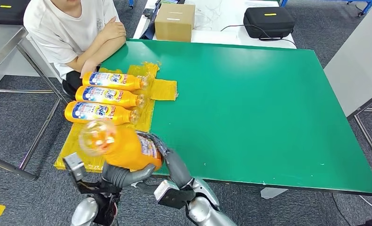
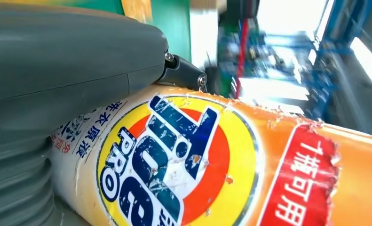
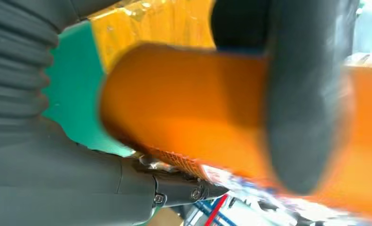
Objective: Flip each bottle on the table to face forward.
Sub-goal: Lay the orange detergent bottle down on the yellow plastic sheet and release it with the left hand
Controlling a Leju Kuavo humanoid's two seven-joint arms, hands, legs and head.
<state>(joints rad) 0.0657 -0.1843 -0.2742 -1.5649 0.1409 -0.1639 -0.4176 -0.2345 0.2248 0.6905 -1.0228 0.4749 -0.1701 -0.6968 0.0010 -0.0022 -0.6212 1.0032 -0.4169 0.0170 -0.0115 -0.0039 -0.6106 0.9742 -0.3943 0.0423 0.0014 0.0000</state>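
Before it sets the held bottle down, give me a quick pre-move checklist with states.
1. Orange detergent bottle held by both hands: ok; left hand beneath it, right hand at its side.
2. Label side facing out: cannot tell from the head view; the left wrist view shows the logo label.
3. Landing spot on the yellow plastic sheet near the row: ok, bare.
4. Three lying orange bottles labels up: ok.
5. Person's arm away from the landing spot: ok.

A green table [image 1: 249, 103] carries a yellow sheet [image 1: 162, 88] with three orange bottles [image 1: 106, 97] lying on it.
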